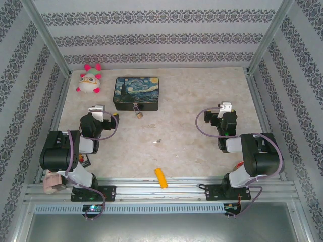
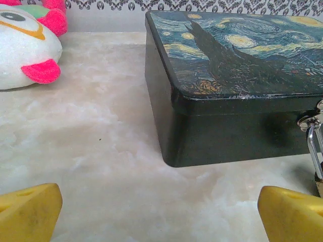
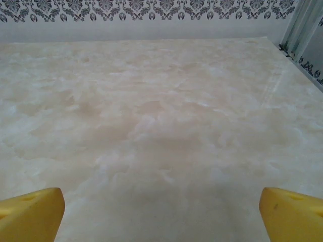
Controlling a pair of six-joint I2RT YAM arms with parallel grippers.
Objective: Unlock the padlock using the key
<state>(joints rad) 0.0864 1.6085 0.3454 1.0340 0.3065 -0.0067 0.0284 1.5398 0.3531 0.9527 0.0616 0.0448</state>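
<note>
Table point(image 1: 192, 146): pale marbled top; I take the painted box as reference for every position below.

Painted box point(image 1: 137, 92): dark, lid closed, night-sky picture on top. My left wrist camera sees its left front corner point(image 2: 242, 101).

Left gripper point(image 1: 108, 115): just off the box's left front corner, on the side of the arm bases. Its yellow fingers point(image 2: 28, 212) stand wide apart with nothing between them.

Right gripper point(image 1: 214, 112): well apart from the box, off its right end. In my right wrist camera its fingers point(image 3: 292, 212) are spread just as wide over bare table, grasping nothing.

Plush toy point(image 1: 90, 81): white with pink tips, just beside the box's left end.

Yellow-orange block point(image 1: 160, 177): well out from the box's front wall, lying flat.

Padlock point(image 1: 139, 114): hangs from the silver clasp point(image 1: 135, 106) at the middle of the box's front wall, with its brass body just in front of the wall. In the left wrist view its shackle point(image 2: 314, 151) passes through the clasp.

Key point(image 1: 158, 141): a small silver speck out from the box's front, beyond the padlock and toward the box's right end, touching neither.
</note>
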